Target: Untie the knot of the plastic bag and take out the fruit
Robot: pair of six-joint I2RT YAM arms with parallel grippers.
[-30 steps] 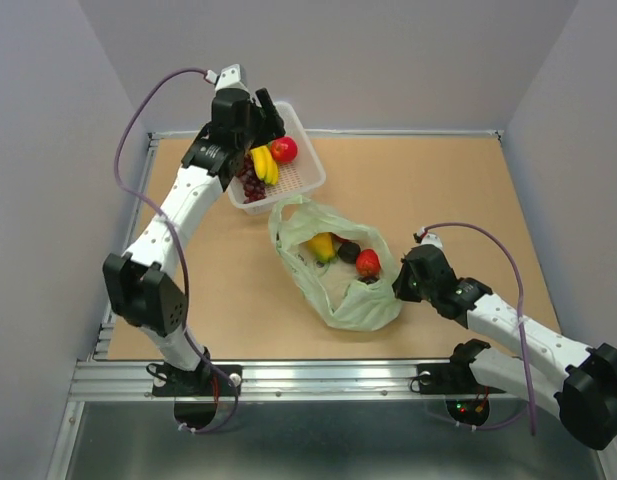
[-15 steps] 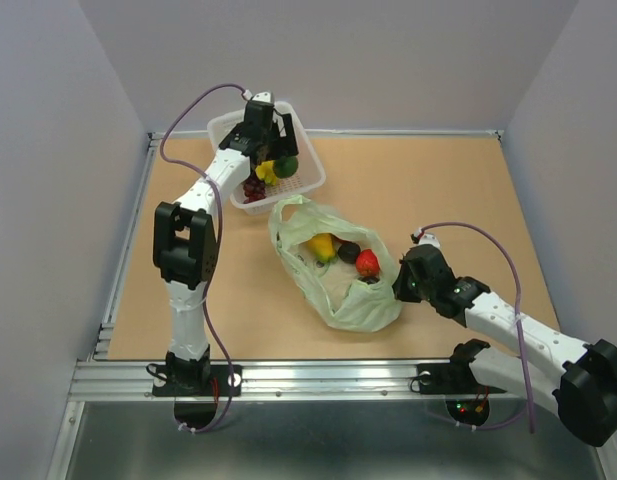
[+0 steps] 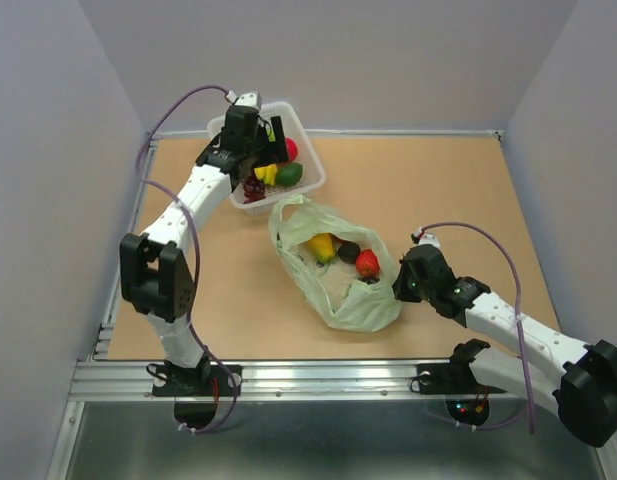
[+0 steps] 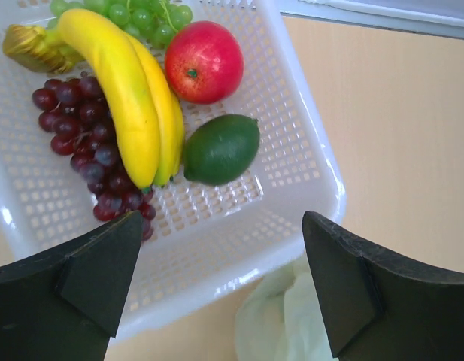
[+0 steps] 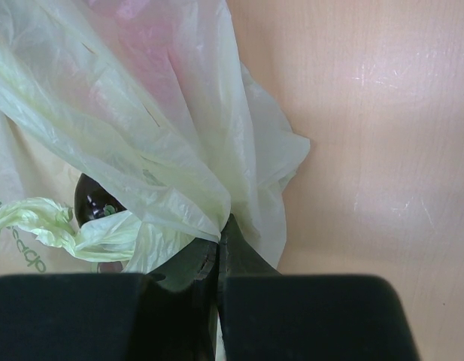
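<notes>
The pale green plastic bag (image 3: pixel 353 305) lies mid-table with its mouth gaping; I see no knot on it. Inside it rest a yellow-orange fruit (image 3: pixel 321 245), a dark fruit (image 3: pixel 348 252) and a red fruit (image 3: pixel 367 262). My right gripper (image 3: pixel 396 283) is shut on the bag's right edge, thin plastic (image 5: pixel 141 113) bunching at its closed tips (image 5: pixel 219 229), with the dark fruit (image 5: pixel 92 207) just left. My left gripper (image 3: pixel 263 148) hovers open and empty above the white basket (image 3: pixel 319 178). A round green fruit (image 4: pixel 222 149) lies loose in that basket, below the gripper (image 4: pixel 220 286).
The white basket (image 4: pixel 322 173) at the back left also holds a banana (image 4: pixel 119 90), purple grapes (image 4: pixel 89 150), green grapes (image 4: pixel 141 13) and a red apple (image 4: pixel 204 62). A corner of the bag (image 4: pixel 280 323) lies just below the basket's near rim. Grey walls enclose the table.
My left gripper came down into the basket with the green fruit, opened wide and let it go there, then drew back. The right gripper stayed shut on the bag.
</notes>
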